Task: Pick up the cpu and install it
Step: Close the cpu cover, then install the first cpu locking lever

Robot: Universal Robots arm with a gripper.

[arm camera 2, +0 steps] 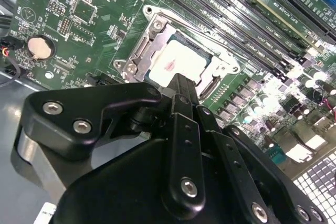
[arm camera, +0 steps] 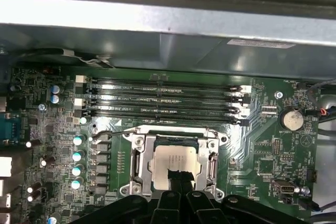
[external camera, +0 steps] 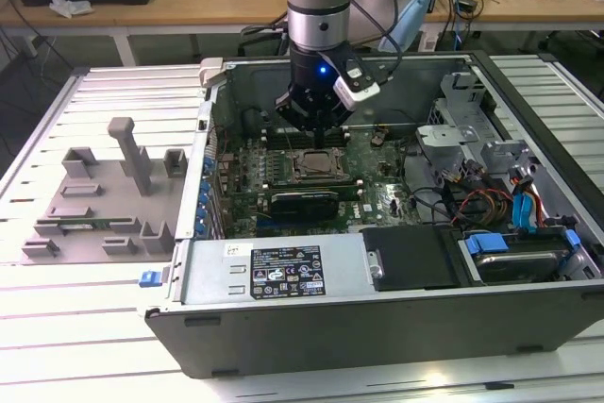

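Inside the open computer case (external camera: 283, 276) on the worktop (external camera: 94, 327), the cpu (arm camera: 176, 158) lies flat within its socket frame (arm camera: 137, 156), level as far as I can see. Just above its edge, the gripper (arm camera: 181, 178) has both fingers drawn together, holding nothing. Any contact, I reckon, should be light and straight down, never sideways, to spare the pins.

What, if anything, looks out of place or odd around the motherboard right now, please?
The cpu has a small reddish smudge on its metal top plate in the second wrist view; a clean plate would look uniform. Otherwise it sits level in the socket, under the gripper.
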